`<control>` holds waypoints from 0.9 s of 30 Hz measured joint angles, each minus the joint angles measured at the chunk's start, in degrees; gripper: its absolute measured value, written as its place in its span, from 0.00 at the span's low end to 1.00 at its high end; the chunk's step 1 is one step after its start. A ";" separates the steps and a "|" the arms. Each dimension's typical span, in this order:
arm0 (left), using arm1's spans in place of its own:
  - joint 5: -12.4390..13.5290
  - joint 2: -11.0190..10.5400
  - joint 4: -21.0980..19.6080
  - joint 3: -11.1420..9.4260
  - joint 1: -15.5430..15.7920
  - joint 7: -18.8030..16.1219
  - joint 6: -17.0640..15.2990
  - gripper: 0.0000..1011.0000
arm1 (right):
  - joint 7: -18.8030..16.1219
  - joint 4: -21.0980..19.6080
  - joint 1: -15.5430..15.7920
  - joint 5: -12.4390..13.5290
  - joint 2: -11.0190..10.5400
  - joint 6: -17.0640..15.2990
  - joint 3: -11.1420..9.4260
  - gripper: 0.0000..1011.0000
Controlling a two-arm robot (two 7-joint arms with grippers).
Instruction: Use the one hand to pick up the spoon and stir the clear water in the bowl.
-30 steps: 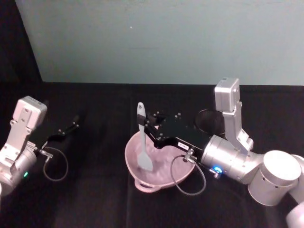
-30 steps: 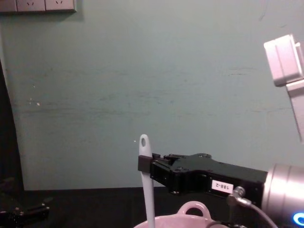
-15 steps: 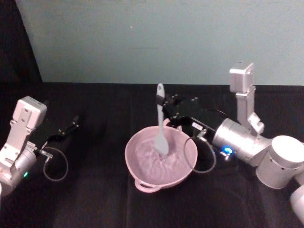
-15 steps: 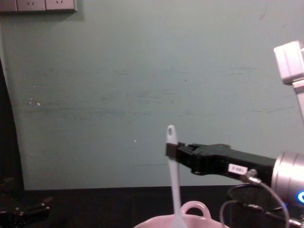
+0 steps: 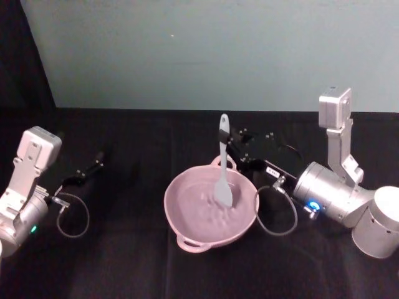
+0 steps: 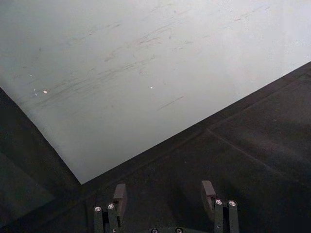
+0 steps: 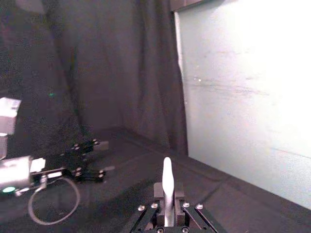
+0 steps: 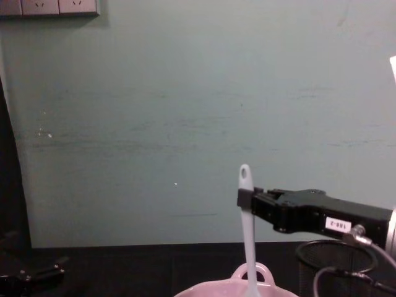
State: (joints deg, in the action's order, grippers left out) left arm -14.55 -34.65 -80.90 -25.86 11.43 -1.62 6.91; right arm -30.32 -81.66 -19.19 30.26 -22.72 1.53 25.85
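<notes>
My right pincer holds the spoon tight, its flat end in the water near 2 o'clock in the bowl, so I should go round slowly, upright, off the rim, while my left pincer rests open at 9 o'clock.

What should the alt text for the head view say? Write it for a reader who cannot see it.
The right gripper, jaws shut on the white spoon, holds it upright with its paddle head in the water of a pink bowl on a black table. The left gripper lies parked at the left.
</notes>
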 joint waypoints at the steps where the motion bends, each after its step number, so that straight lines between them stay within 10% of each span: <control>1: 0.00 0.00 0.00 0.00 0.00 0.00 0.00 0.99 | -0.02 -0.42 0.28 -0.06 -0.12 -0.14 0.13 0.12; 13: 0.00 0.00 0.00 0.00 0.00 0.00 0.00 0.99 | -0.88 -4.77 3.00 -0.44 -0.31 -0.72 2.62 0.12; 27: 0.00 0.00 0.00 0.00 0.00 0.00 0.00 0.99 | -2.89 2.87 -2.20 0.43 4.13 0.93 4.10 0.12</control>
State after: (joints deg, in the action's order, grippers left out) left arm -14.55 -34.64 -80.90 -25.86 11.43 -1.62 6.91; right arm -33.21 -78.79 -21.39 30.69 -18.59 2.45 29.95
